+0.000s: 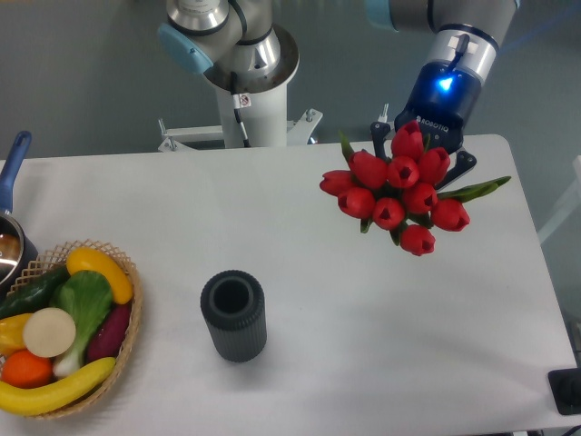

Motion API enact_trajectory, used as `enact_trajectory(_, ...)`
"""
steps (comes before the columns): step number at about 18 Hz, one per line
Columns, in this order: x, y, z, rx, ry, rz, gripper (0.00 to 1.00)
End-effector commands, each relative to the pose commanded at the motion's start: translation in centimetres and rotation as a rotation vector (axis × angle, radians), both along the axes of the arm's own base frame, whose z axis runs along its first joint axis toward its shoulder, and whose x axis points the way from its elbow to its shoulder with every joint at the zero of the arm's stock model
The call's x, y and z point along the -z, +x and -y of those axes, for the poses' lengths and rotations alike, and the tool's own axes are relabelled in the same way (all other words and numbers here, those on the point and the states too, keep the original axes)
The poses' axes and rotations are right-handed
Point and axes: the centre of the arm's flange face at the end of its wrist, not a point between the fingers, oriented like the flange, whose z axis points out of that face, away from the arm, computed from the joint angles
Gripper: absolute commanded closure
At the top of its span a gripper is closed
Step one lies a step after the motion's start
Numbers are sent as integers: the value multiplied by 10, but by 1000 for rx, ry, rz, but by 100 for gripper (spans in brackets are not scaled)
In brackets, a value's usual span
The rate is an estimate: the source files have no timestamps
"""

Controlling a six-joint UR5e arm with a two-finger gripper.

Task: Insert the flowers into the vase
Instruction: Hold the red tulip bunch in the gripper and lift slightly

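Note:
The flowers [397,188], a bunch of red tulip buds with green leaves, hang above the table's far right part, with the buds facing the camera. My gripper [420,150] is right behind them. Its dark fingers [379,136] show on either side of the bunch and are shut on the flowers; the stems are hidden behind the buds. The vase [234,316], a dark grey ribbed cylinder, stands upright in the front middle of the table with its round mouth open. It is well to the left of the bunch and nearer the camera.
A wicker basket [132,331] of fruit and vegetables sits at the front left. A pot with a blue handle [13,163] is at the left edge. The arm's white base [245,100] stands behind the table. A black object [566,391] lies at the front right corner.

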Motion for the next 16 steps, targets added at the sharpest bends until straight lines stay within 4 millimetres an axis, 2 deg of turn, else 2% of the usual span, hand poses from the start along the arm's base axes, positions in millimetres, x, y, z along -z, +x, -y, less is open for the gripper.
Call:
enact_trajectory(2, 6, 4, -2, 7, -3, 9, 76)
enact_trajectory(10, 1, 6, -10, 40, 42, 13, 76)
enact_trajectory(12, -1, 17, -24, 80, 66, 5, 76)
enact_trajectory(16, -4, 50, -66, 192, 112, -1, 76)
